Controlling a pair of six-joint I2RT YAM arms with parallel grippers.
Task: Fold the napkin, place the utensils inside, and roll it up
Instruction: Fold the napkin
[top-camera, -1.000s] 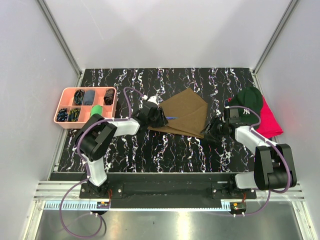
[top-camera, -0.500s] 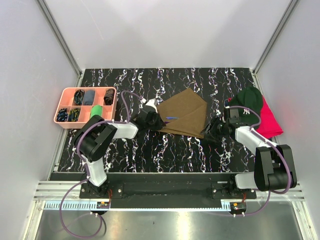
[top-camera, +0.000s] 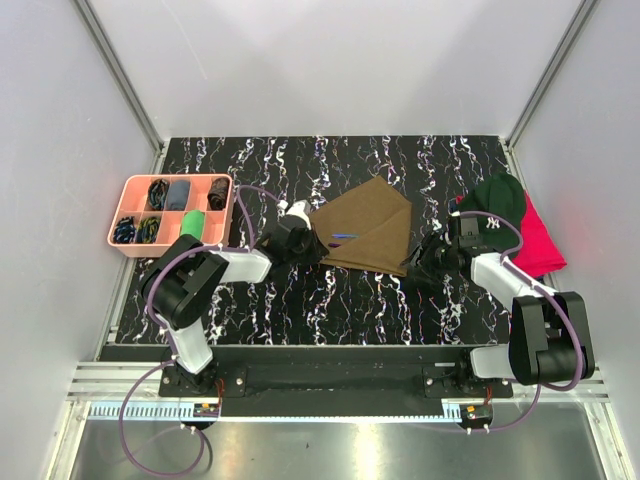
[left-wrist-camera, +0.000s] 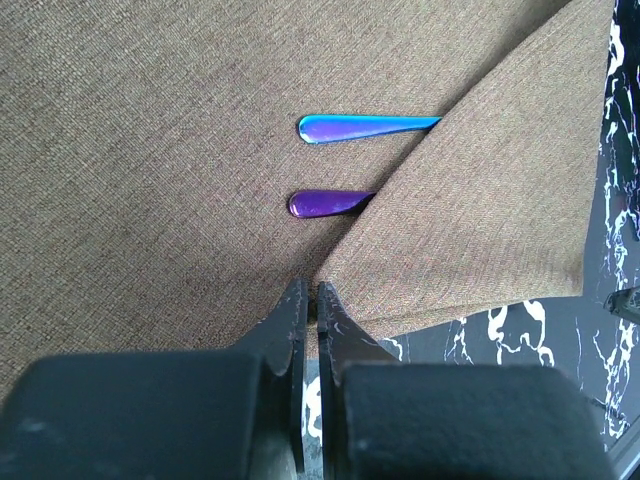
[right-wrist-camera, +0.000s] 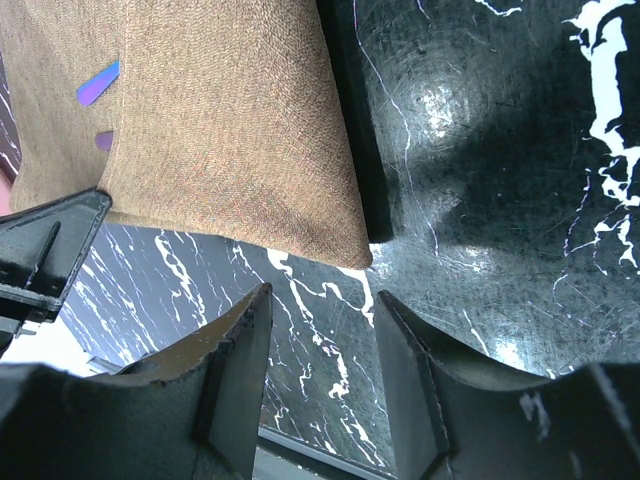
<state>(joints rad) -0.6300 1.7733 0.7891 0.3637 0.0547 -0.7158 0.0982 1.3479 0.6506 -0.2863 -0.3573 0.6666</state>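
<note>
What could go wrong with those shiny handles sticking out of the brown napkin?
1. The blue handle and purple handle poke out from under the napkin's folded flap. A loose roll might let them slide out.
2. The left gripper is shut at the flap's edge; whether it pinches cloth is unclear. A tug could drag the napkin or undo the fold.
3. The right gripper is open beside a corner, holding nothing, so that side could shift.

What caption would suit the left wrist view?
Left pincer pinches the napkin beside its folded flap, two utensil handles peeking out.
</note>
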